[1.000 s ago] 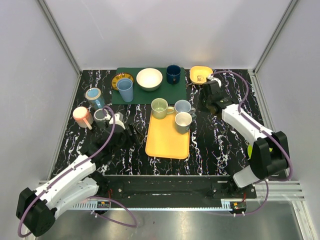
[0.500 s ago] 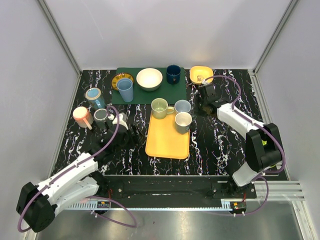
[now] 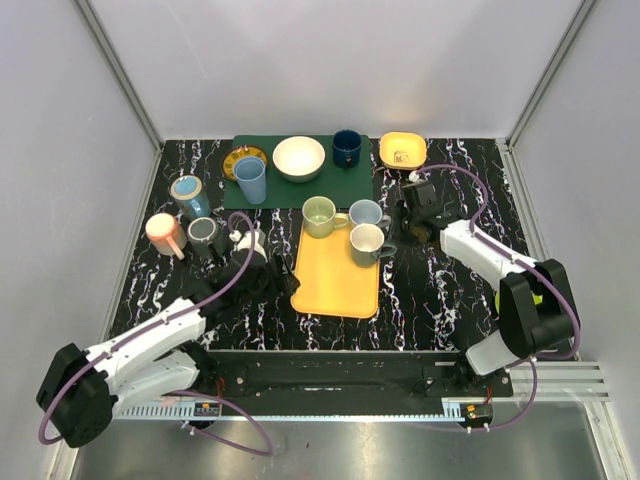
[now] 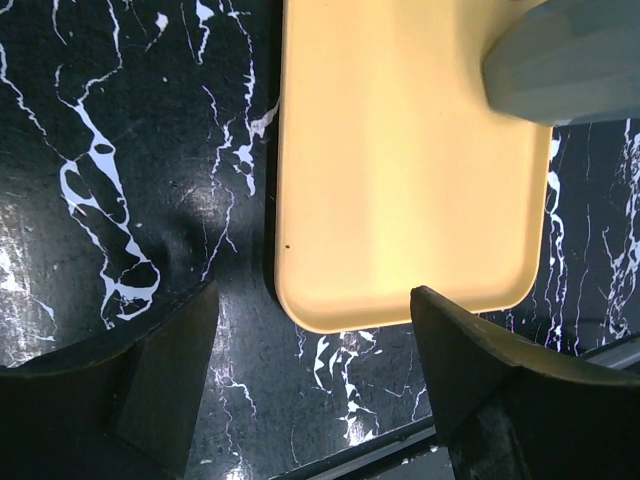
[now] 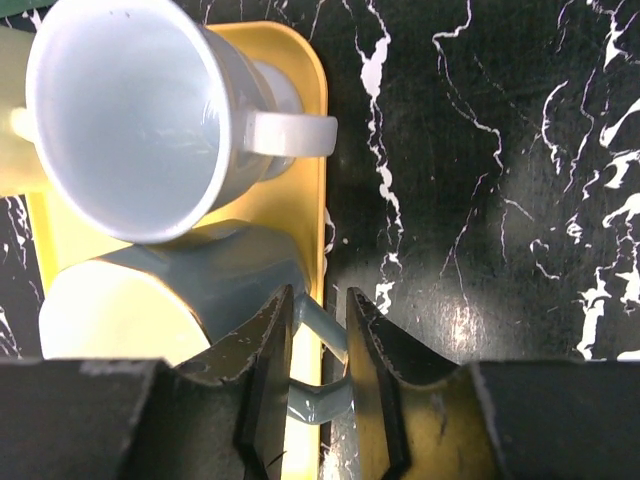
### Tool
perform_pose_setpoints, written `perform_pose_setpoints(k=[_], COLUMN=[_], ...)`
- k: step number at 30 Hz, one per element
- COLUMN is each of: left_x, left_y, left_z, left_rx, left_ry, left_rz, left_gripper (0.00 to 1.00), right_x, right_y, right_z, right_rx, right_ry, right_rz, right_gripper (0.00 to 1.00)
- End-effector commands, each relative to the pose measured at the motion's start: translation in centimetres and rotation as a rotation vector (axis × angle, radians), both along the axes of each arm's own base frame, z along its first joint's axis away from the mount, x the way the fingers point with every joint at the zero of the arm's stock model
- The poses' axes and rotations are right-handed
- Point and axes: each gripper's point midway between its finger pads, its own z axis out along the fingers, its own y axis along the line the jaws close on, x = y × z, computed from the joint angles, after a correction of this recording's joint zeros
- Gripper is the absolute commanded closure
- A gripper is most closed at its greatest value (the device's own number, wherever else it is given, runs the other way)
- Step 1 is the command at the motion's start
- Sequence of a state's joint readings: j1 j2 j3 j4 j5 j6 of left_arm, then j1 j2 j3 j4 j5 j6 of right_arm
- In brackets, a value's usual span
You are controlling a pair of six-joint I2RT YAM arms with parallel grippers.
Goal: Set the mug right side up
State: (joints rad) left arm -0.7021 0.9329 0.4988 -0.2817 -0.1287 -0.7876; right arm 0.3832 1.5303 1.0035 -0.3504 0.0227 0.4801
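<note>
A grey mug [image 3: 366,243] stands on the yellow tray [image 3: 335,285] with a flat cream face on top. Its handle [image 5: 325,320] points off the tray's right edge. My right gripper [image 3: 400,225] hangs over that handle. In the right wrist view the gripper [image 5: 320,300] is narrowly open, and the handle runs slantwise through the gap between the fingers. My left gripper [image 3: 280,280] is wide open and holds nothing. It hovers over the tray's near left corner [image 4: 300,300], and the grey mug [image 4: 570,60] sits at the upper right of the left wrist view.
A pale blue mug [image 3: 365,212] and a green mug [image 3: 318,215] crowd the tray's far end. A pink mug [image 3: 165,232], a grey mug [image 3: 203,232] and a blue cup [image 3: 187,190] stand at the left. Bowls and cups sit on the green mat [image 3: 355,180].
My right gripper moved from beside the yellow bowl down to the grey mug's handle. My left gripper slid right toward the tray's near left corner. Neither gripper's opening changed.
</note>
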Motion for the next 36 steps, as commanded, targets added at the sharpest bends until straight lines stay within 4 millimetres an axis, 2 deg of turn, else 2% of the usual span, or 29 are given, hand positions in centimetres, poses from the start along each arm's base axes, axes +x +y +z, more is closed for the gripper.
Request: perform_pose_setpoints(k=[1,7,11,17,20,21,26,28,31,36], left_x=[1.7,1.6,1.6,1.6,1.6,1.6,1.3,1.1,0.8,0.5], left_y=[-1.7,-2.6,-2.9,-2.6,-2.5,-2.5,-2.3,-2.2,-2.0,-1.8], left_z=[2.9,2.7,2.8,3.2,3.2,3.3,3.0,2.9,2.4,2.3], left_rx=[-0.059,-0.057,-0.054,-0.042,-0.038,-0.038,-0.039,-0.043,-0.047,-0.056], left_ry=[-0.079,-0.074,-0.075,-0.089,-0.093,-0.094,-0.093,-0.093,-0.083,-0.083], left_rz=[0.01,-0.007,-0.009,-0.005,-0.008,-0.01,-0.014,-0.013,-0.013,-0.011], left_gripper=[0.21,0.21,0.21,0.21,0.21,0.21,0.21,0.21,0.21,0.21], right_x=[-1.3,-3.2,-4.0,-4.5,-5.2,-5.8,-8.6,-9.0,-8.7,-7.2], right_y=[0.7,1.7,1.1,-1.4,-0.5,0.5,2.4,2.6,2.5,2.4], right_z=[1.8,3.1,4.2,7.4,8.1,8.4,8.1,8.0,6.9,5.3], right_rx=[0.059,0.072,0.054,-0.042,-0.043,-0.007,0.001,-0.035,-0.122,-0.205], right_ry=[-0.001,-0.014,-0.028,-0.112,-0.133,-0.12,-0.091,-0.102,-0.084,-0.068], right_rz=[0.01,0.064,0.056,0.035,0.17,0.235,0.434,0.466,0.479,0.453], right_gripper=[0.67,0.65,0.6,0.39,0.38,0.38,0.41,0.4,0.4,0.4])
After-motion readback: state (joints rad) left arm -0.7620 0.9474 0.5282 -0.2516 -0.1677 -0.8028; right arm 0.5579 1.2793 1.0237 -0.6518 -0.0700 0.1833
